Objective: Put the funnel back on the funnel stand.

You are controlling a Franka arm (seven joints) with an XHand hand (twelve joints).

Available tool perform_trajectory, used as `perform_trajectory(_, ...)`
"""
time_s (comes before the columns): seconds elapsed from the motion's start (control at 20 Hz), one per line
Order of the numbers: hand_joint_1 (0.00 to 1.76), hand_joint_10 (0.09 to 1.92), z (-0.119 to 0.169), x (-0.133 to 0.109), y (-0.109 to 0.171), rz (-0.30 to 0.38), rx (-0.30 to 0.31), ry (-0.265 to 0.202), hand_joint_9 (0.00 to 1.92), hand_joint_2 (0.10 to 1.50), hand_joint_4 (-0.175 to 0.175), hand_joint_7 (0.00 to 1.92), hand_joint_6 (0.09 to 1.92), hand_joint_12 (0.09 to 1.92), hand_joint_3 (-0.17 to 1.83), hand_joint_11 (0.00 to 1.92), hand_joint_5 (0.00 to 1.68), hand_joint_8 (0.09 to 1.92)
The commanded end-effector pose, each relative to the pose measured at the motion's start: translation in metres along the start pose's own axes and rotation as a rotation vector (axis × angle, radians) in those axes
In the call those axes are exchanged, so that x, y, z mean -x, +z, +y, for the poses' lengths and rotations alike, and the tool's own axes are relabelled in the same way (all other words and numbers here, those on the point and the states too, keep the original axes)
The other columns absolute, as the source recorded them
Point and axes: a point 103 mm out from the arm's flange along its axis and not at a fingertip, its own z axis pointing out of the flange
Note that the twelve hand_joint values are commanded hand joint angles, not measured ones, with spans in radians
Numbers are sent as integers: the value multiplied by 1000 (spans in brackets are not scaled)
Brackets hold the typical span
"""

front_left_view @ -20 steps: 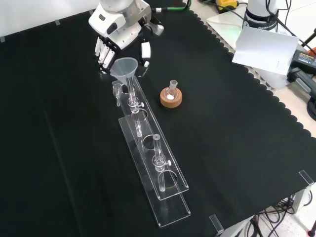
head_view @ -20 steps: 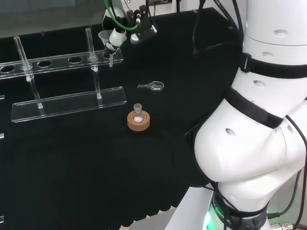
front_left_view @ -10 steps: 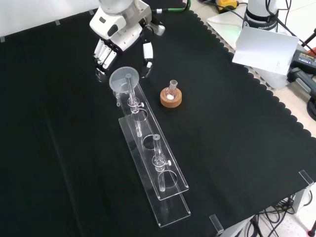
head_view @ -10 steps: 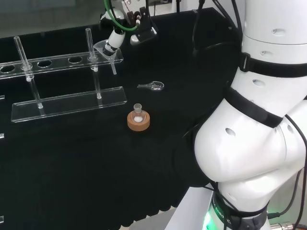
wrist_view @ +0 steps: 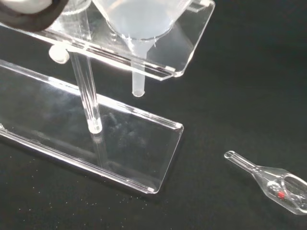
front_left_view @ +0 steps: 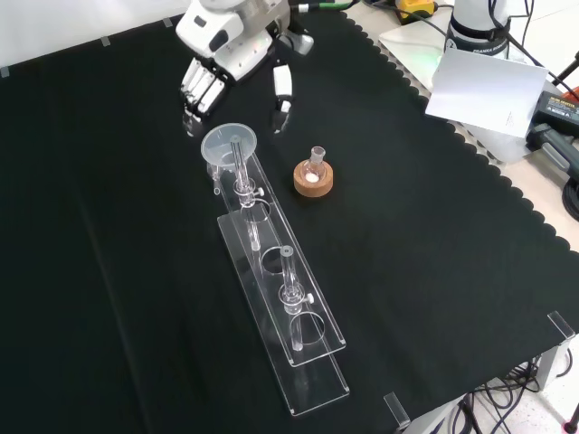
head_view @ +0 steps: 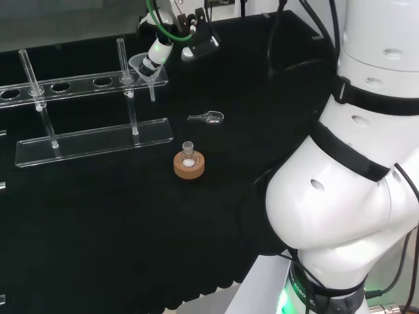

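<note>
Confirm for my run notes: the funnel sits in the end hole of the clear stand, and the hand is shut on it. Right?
Not quite. The funnel does sit in the end hole of the clear stand, its stem hanging through in the wrist view, but the hand is open and apart from it; the front view shows the gap.

Evenly and brightly lit from overhead, with hardly any shadow on the black cloth (front_left_view: 434,271). White glare along the edges of the clear stand (wrist_view: 144,139) in the wrist view. Blurred white hand (wrist_view: 24,9) at that view's corner; funnel (wrist_view: 136,28) slightly soft, close up.
</note>
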Motion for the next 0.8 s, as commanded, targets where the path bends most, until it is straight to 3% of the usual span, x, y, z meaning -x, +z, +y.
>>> perform_trajectory(0.05, 652, 684, -47, 6, -17, 13, 64, 61, 393, 616, -45, 142, 87, 1336, 366, 423, 316, 693)
perform_trajectory(0.8, 659, 661, -144, 36, -16, 69, 114, 214, 411, 647, -46, 165, 87, 1331, 354, 417, 355, 677)
